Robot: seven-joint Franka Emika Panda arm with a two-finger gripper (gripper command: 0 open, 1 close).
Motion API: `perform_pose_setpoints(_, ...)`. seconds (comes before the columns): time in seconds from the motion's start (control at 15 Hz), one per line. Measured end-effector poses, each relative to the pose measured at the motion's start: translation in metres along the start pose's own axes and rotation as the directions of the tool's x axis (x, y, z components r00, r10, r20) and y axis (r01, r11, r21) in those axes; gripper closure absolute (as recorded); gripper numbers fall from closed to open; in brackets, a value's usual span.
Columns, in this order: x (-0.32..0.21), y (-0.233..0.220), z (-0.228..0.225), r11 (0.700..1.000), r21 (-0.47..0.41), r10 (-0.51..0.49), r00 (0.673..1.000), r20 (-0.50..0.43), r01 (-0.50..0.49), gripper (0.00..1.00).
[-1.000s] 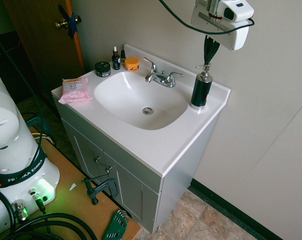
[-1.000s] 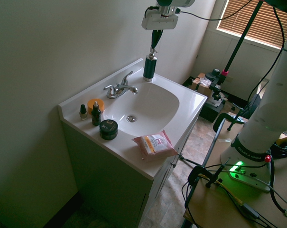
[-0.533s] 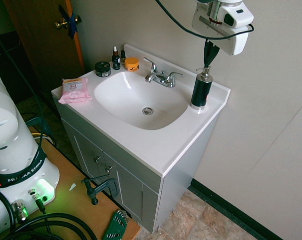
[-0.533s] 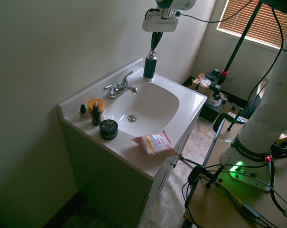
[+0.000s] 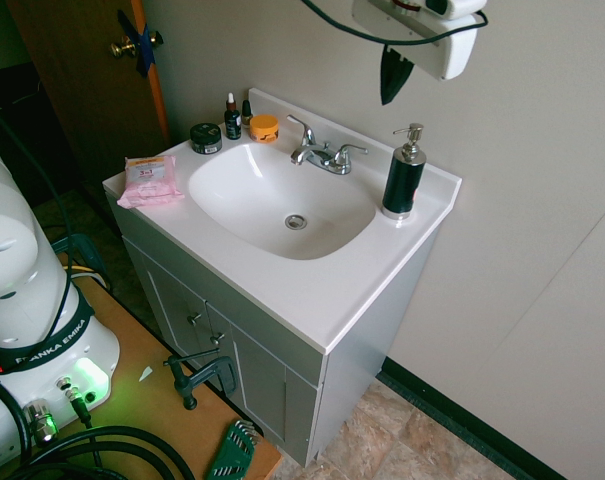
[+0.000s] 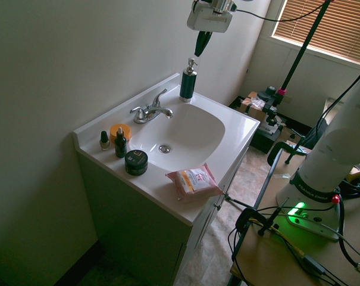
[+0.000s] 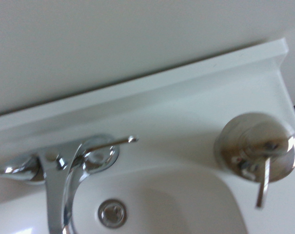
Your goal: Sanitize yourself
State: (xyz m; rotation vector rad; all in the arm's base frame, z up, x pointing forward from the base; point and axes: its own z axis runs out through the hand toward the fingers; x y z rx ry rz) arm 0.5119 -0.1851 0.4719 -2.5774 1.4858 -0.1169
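Note:
A dark soap dispenser (image 5: 403,182) (image 6: 187,84) with a silver pump head stands at the back corner of the white vanity top (image 5: 312,290). My gripper (image 5: 389,96) (image 6: 200,52) hangs in the air well above the pump, a little toward the faucet side. Its black fingers are shut and pinched to a point, holding nothing. The wrist view looks straight down on the dispenser's pump head (image 7: 257,146) and spout. My own white arm, myself (image 5: 27,290) (image 6: 337,143), rises from its base beside the vanity.
A chrome faucet (image 5: 322,155) (image 7: 69,165) sits behind the basin (image 5: 282,200). A pink wipes pack (image 5: 149,180), a black jar (image 5: 205,138), an orange tin (image 5: 264,127) and small dropper bottles (image 5: 232,118) line the far end. The wall stands close behind.
The gripper has lifted off the dispenser's pump head and moved up and toward the faucet side. The dispenser stands where it was.

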Motion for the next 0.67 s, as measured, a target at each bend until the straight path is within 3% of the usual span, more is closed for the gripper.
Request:
perform_pose_setpoints(0.33, -0.072, 0.015, 0.037, 0.988, -0.081, -0.127, 0.992, 0.025, 0.129, 0.00)
perform_pose_setpoints(0.67, -0.105, 0.023, 0.077, 0.975, -0.121, -0.186, 0.982, 0.033, 0.188, 0.00)
